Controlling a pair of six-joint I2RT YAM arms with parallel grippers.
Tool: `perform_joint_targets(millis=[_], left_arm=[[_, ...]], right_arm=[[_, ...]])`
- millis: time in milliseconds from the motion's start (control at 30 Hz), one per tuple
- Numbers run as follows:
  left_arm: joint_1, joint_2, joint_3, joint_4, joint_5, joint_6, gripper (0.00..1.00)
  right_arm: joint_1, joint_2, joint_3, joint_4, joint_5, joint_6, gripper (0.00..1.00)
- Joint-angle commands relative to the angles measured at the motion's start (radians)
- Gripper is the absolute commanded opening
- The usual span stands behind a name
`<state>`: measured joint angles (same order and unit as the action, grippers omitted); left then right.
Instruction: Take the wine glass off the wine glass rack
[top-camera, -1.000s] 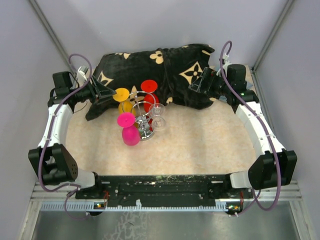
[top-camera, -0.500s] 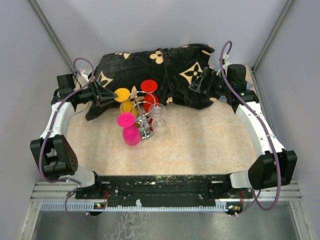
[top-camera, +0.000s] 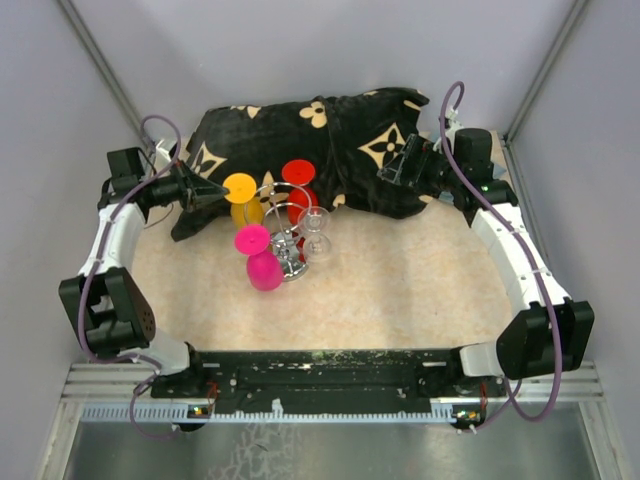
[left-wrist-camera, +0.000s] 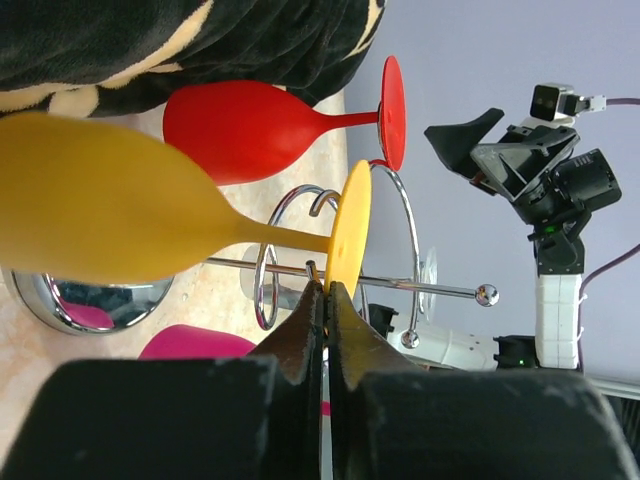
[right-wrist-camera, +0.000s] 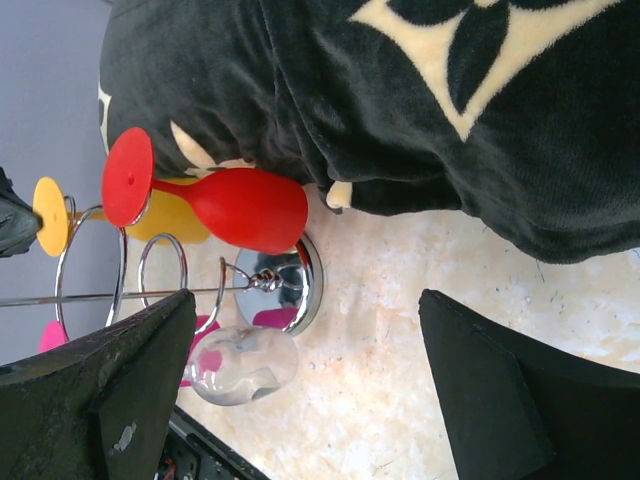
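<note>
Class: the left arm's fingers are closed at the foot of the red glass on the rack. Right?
No. The left fingers are closed at the foot of the yellow glass on the rack; the left wrist view shows it.

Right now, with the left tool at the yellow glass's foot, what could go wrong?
The left tool seems to pinch only the rim of the yellow glass's foot, so it may slip. The red glass hangs close beside it; pulling out could knock it or tip the rack.
</note>
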<state>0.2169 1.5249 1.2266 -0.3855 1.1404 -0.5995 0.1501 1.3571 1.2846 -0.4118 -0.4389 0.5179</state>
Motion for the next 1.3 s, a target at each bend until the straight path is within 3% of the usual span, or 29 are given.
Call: perform_joint_targets(millis=[0, 233, 433, 600, 833, 900, 1067, 1267], left_arm=[[0.027, 0.014, 0.039, -0.017, 0.035, 0.000, 0.00], [0.053, 0.009, 0.023, 0.058, 0.070, -0.132, 0.00], [0.053, 0.011, -0.016, 0.255, 0.091, -0.328, 0.00], [0.062, 0.020, -0.006, 0.258, 0.087, -0.335, 0.00], [0.115, 0.028, 0.007, 0.184, 0.083, -0.241, 0.00], [0.139, 0.045, 0.060, 0.133, 0.074, -0.153, 0.00], [0.150, 0.130, 0.387, -0.153, 0.008, 0.162, 0.00], [0.043, 0.171, 0.687, -0.163, -0.033, 0.289, 0.00]], right_arm=[[0.005, -0.039, 0.014, 0.051, -0.006, -0.002, 0.93], [0.005, -0.039, -0.001, 0.059, -0.016, -0.001, 0.96], [0.005, -0.044, -0.021, 0.071, -0.026, 0.008, 0.97], [0.005, -0.054, -0.022, 0.062, -0.020, 0.006, 0.97], [0.005, -0.064, -0.024, 0.052, -0.019, 0.005, 0.98], [0.005, -0.064, -0.023, 0.050, -0.023, 0.005, 0.98], [0.005, -0.047, 0.019, 0.038, -0.039, 0.006, 0.98], [0.005, 0.080, 0.201, -0.059, -0.051, -0.056, 0.98]])
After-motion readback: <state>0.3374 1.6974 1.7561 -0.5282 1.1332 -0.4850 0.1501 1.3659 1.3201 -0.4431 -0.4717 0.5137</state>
